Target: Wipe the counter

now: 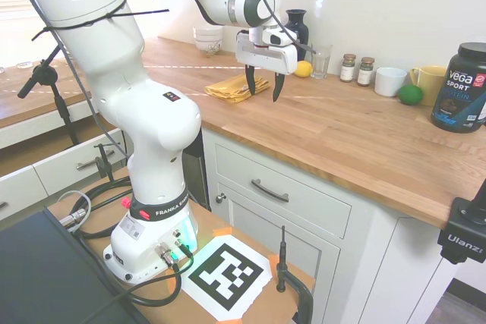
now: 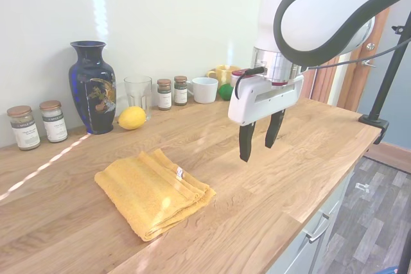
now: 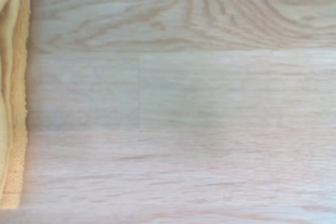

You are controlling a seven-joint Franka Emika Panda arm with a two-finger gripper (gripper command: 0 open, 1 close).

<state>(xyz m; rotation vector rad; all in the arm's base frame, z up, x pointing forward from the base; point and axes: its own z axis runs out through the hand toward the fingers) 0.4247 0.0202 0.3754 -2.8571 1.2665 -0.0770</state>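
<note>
One long warm-brown plank-grain counter (image 2: 302,178); gripper (image 2: 259,145) spread wide, empty, above it.

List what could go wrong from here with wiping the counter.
1. The gripper hangs open over bare counter, beside the folded yellow towel, not above it. Closing here would grasp nothing.
2. The towel is folded in layers; a pinch at its edge may lift only the top fold and drag it open.
3. The lemon, glass and blue vase stand close behind the towel; a wide sweep toward the wall could knock them.
</note>
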